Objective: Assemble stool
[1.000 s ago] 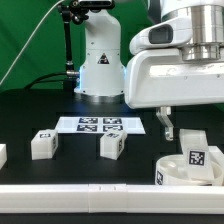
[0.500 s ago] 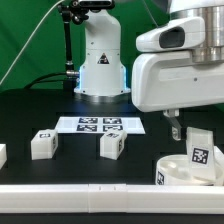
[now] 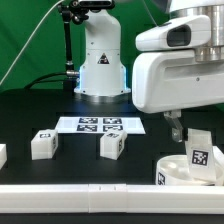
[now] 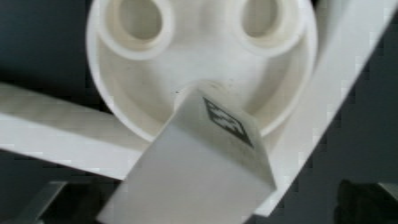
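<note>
The round white seat lies at the exterior view's lower right, next to the front rail. One white leg with a black-and-white tag stands upright on it. In the wrist view the seat shows two round holes, and the tagged leg rises toward the camera. My gripper hangs just above that leg, open. Its fingers stand on either side of the leg with a gap. Two more legs lie on the table, one at the left and another in the middle.
The marker board lies flat behind the two loose legs, in front of the robot base. A long white rail runs along the front edge. A small white piece shows at the far left edge.
The gripper has shifted toward the exterior view's right, coming over the leg on the seat, and is still moving slowly. Jaws stayed open; the tagged leg shifted and tilted to the right.
</note>
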Robot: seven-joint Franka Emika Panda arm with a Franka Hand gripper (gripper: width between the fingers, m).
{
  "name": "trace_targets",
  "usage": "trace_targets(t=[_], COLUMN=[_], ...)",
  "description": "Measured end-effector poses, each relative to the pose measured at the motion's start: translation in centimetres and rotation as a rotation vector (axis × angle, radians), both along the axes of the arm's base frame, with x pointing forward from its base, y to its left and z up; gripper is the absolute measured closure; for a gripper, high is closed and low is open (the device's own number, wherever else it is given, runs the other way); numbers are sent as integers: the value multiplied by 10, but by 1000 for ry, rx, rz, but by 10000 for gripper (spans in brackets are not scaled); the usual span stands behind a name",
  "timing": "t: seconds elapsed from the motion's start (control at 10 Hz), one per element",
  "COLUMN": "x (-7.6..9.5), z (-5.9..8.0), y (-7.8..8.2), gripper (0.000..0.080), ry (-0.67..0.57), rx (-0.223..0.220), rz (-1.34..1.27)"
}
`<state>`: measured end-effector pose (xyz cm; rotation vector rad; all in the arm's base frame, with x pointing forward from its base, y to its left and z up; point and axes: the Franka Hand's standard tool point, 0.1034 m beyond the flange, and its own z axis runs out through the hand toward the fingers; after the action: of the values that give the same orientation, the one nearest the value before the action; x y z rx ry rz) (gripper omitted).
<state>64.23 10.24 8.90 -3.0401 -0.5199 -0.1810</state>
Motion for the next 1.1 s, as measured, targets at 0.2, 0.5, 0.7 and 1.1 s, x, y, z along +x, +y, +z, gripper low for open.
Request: trace_targets(t=[0.2,0.5,0.7,1.1], x=[-2,-2,-2,4], z=[-3,-5,-5,-7], y=[0,-1,-9,-13], gripper=[150,150,150,150], ry=[5,2,2,28], rx=[-45,-84,-123,-210], rz=[215,401,550,827])
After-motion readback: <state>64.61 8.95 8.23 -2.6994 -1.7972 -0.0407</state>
